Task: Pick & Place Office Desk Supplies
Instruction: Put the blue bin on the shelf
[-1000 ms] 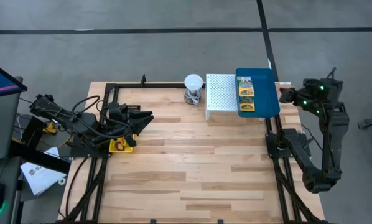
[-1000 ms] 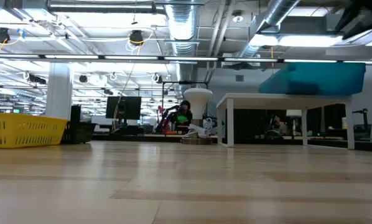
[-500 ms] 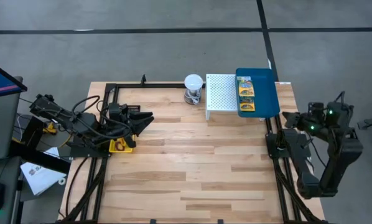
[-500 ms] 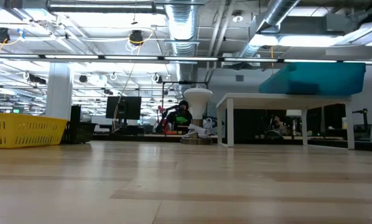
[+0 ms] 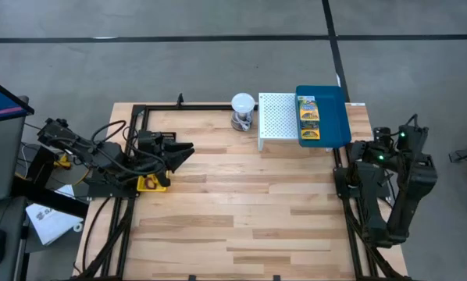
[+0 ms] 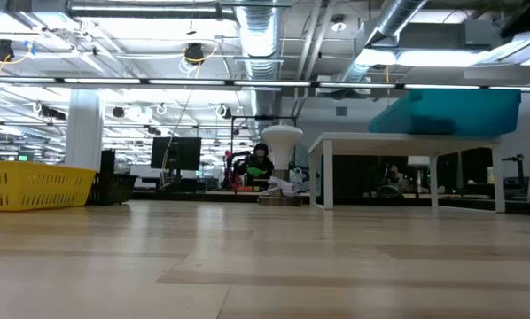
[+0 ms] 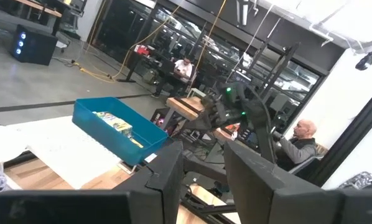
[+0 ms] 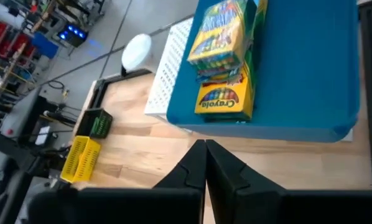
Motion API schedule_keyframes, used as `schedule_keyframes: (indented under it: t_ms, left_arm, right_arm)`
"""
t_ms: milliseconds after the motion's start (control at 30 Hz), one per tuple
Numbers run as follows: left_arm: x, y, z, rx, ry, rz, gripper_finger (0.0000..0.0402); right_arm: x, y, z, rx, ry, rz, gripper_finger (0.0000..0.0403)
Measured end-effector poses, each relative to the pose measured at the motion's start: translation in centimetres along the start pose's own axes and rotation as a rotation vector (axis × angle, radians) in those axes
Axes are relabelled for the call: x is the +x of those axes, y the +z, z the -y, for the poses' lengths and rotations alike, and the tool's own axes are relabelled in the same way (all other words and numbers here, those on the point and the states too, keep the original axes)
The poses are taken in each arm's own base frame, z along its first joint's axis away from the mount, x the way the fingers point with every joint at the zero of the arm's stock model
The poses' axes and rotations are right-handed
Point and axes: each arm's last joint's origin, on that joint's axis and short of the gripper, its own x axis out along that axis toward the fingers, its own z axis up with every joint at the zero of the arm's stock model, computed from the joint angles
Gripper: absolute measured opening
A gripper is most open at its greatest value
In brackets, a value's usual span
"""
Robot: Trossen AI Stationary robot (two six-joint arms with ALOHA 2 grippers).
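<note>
The right gripper [image 5: 361,148] hangs at the table's right edge, just beside the near corner of the blue tray [image 5: 336,117], and its fingers [image 8: 198,163] are pressed together on nothing. In the tray, which rests on the white perforated stand [image 5: 276,117], lie the Crayola crayon boxes [image 8: 226,99], stacked flat along the side toward the stand. The left gripper [image 5: 183,148] waits over the left of the table, fingers [image 7: 173,171] parted and empty, just beside the yellow bin [image 5: 151,183], which holds a few small coloured loops; a black mesh basket [image 8: 99,123] sits near it.

The step in hand looks like a reach for a crayon box. To do it well, the right gripper should first spread its fingers, rise clear of the tray wall, come down over the top box square to its narrow width, and close only once both pads straddle it, so the box below is not dragged along
</note>
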Motion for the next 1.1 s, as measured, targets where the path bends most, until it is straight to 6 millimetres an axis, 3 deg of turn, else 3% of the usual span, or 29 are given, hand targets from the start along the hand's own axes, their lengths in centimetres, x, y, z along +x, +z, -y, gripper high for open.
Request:
schedule_keyframes:
  t_ms: [167,500,833,1100]
  left_arm:
    - [0.1,-0.2,0.1,0.0,0.0,-0.006,0.0113]
    - [0.1,-0.2,0.1,-0.026,0.0,-0.003,0.0113]
    - [0.3,-0.3,0.0,-0.027,0.034,0.008,0.0113]
    - [0.3,-0.3,-0.1,-0.017,0.068,0.023,0.0113]
  right_arm:
    - [1.1,0.3,0.9,0.0,0.039,-0.071,0.0001]
    - [3.5,3.8,1.6,-0.159,0.167,-0.377,0.0]
    - [4.1,3.3,0.7,-0.319,0.365,-0.687,0.0]
    - [5.7,2.8,0.8,-0.418,0.149,-0.809,0.0]
